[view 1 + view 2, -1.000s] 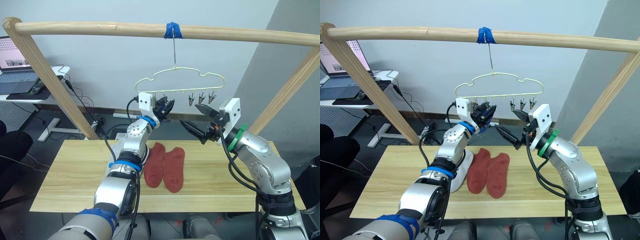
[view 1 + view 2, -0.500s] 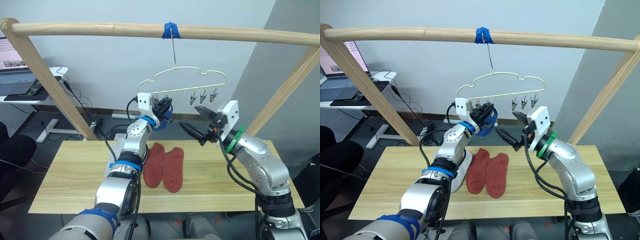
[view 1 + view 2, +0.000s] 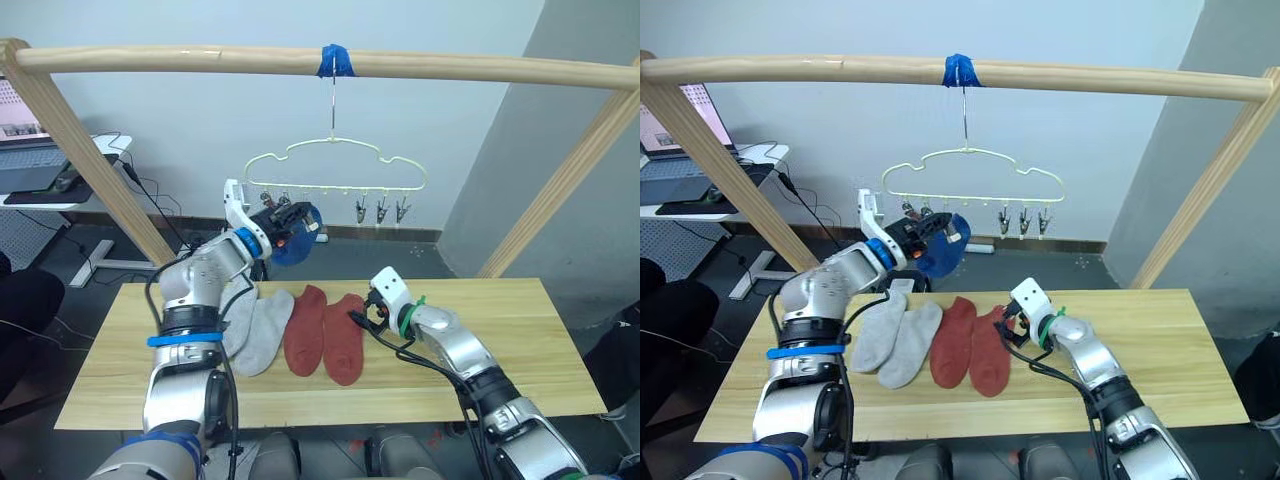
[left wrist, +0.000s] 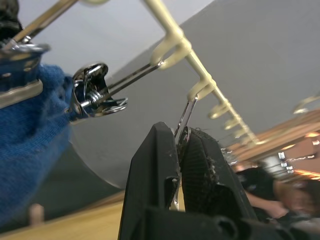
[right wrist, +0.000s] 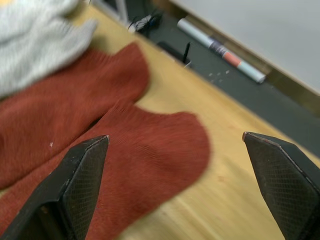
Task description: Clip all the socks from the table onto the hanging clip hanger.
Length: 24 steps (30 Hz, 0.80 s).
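**Pinching a clip at the hanger while the right gripper sits wide over a red sock**

Reaching up to the clip hanger, the left gripper has its two black fingers pressed together on one of the small metal clips, as the left wrist view shows. A blue sock hangs bunched just beside that gripper, under the left end of the hanger, gripped by a neighbouring clip. The hanger hooks over a wooden pole at a patch of blue tape.

Down on the table, the right gripper is spread wide, holding nothing, its fingers on either side of the rust red sock nearest it. Whether the fingertips touch the sock cannot be told. A second rust red sock lies touching the first, and two light grey socks lie side by side next to it, toward the robot's left.
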Tool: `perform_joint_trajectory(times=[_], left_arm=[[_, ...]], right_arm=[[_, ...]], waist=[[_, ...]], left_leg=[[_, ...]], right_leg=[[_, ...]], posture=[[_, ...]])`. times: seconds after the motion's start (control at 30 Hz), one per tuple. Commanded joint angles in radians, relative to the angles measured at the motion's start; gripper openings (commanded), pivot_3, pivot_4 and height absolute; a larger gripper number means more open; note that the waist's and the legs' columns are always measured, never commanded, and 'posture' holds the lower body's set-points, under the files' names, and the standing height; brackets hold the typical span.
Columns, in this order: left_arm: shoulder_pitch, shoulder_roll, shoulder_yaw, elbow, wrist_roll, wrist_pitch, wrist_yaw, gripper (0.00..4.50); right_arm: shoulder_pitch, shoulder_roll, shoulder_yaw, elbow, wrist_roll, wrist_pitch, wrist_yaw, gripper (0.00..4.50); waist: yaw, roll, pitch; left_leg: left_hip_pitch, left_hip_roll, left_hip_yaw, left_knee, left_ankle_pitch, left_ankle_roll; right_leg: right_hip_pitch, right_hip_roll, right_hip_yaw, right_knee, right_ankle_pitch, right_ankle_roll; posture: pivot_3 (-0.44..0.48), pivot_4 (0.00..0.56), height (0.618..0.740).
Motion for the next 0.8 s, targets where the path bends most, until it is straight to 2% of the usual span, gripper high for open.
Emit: perform_joint_trajectory(times=[0.03, 0.23, 0.27, 0.33, 0.57, 0.7, 0.73, 0.8], left_arm=[[-0.001, 0.035, 0.039, -0.066, -0.071, 0.109, 0.016, 0.18], [0.036, 0.030, 0.031, -0.131, -0.082, 0.131, 0.038, 0.18], [0.043, 0.027, 0.029, -0.141, -0.084, 0.131, 0.041, 0.18], [0.055, 0.024, 0.024, -0.159, -0.084, 0.130, 0.043, 0.18], [0.067, 0.026, 0.021, -0.177, -0.084, 0.123, 0.046, 0.18], [0.071, 0.026, 0.022, -0.182, -0.088, 0.128, 0.048, 0.18], [0.073, 0.026, 0.023, -0.183, -0.090, 0.132, 0.048, 0.18], [0.077, 0.025, 0.026, -0.184, -0.097, 0.142, 0.052, 0.18]], right_arm=[[-0.032, 0.034, 0.007, 0.118, -0.035, -0.055, 0.002, 4.50], [-0.037, 0.054, 0.005, 0.224, -0.077, -0.093, 0.016, 4.50], [-0.035, 0.055, 0.004, 0.227, -0.079, -0.096, 0.023, 4.33], [-0.031, 0.056, 0.001, 0.228, -0.082, -0.101, 0.029, 3.91], [-0.024, 0.053, -0.004, 0.223, -0.097, -0.157, 0.045, 1.64], [0.006, 0.022, -0.021, 0.134, -0.096, -0.199, 0.058, 0.22], [0.020, 0.010, -0.031, 0.093, -0.089, -0.201, 0.066, 0.05], [0.060, -0.022, -0.052, -0.020, -0.065, -0.201, 0.088, 0.05]], waist=[[0.003, 0.000, 0.000], [0.008, 0.000, 0.001], [0.008, 0.000, 0.001], [0.008, 0.000, 0.001], [0.009, 0.000, 0.001], [0.011, 0.000, 0.001], [0.013, 0.000, 0.001], [0.016, 0.000, 0.001]], left_leg=[[0.000, 0.000, 0.000, 0.000, 0.000, 0.000], [0.001, 0.000, 0.000, 0.000, 0.000, 0.000], [0.002, 0.000, 0.000, 0.000, 0.000, 0.000], [0.005, 0.000, 0.000, -0.001, 0.000, 0.000], [0.005, 0.000, 0.001, -0.001, 0.000, 0.000], [0.005, 0.000, 0.001, -0.001, 0.000, 0.000], [0.005, 0.000, 0.001, -0.001, 0.000, 0.000], [0.005, 0.000, 0.001, -0.001, 0.000, 0.000]], right_leg=[[0.000, 0.000, 0.000, 0.000, 0.000, 0.000], [0.001, 0.000, 0.000, 0.000, 0.003, -0.005], [0.002, 0.000, 0.000, 0.000, 0.003, -0.005], [0.004, 0.000, 0.000, 0.000, 0.003, -0.004], [0.004, 0.000, 0.001, 0.000, 0.002, -0.004], [0.004, 0.000, 0.001, 0.000, 0.002, -0.004], [0.004, 0.000, 0.001, 0.000, 0.002, -0.004], [0.004, 0.000, 0.001, 0.000, 0.002, -0.004]], posture=[[0.008, 0.127, 0.740], [0.024, 0.127, 0.740], [0.027, 0.126, 0.740], [0.029, 0.125, 0.740], [0.036, 0.121, 0.740], [0.039, 0.119, 0.740], [0.040, 0.119, 0.740], [0.039, 0.119, 0.740]])
